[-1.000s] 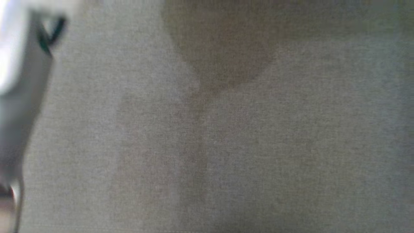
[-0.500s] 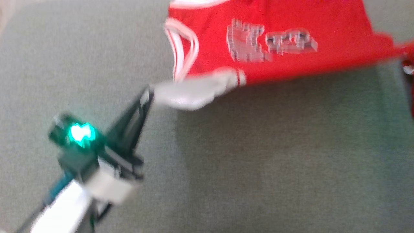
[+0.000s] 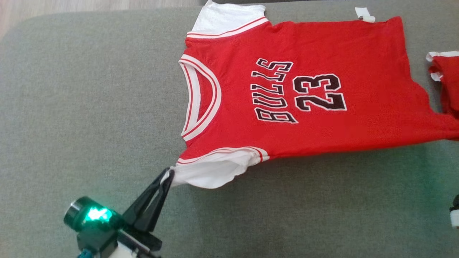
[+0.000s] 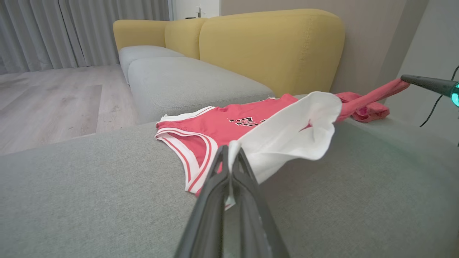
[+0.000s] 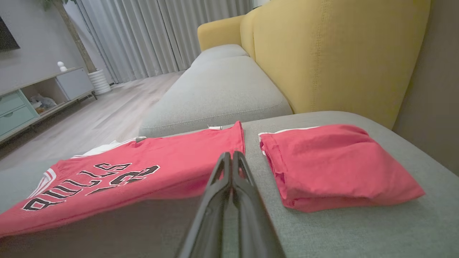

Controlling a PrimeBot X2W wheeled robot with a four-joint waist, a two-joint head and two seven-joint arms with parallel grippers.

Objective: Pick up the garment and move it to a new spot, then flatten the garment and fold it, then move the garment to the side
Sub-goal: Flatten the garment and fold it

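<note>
Premises are presenting as a private home, specifically a living room. A sofa [image 4: 272,46] with yellow backrests and grey seat cushions is running along the wall. Floor-length grey curtains [image 5: 161,36] are hanging at the far side, above a pale wood-look floor [image 4: 53,104]. A low cabinet [image 5: 39,93] with teal drawers and open shelves is standing against a grey wall and carrying a small white figurine [image 5: 61,66]. A plant in a ribbed white pot [image 5: 97,81] is standing beside it. The edge of a dark wall-mounted screen [image 5: 7,36] is showing above. Household clothing is lying on the grey upholstery [image 3: 71,107]: a red jersey [image 3: 358,53] and a folded red garment [image 5: 333,161] just beside it.
</note>
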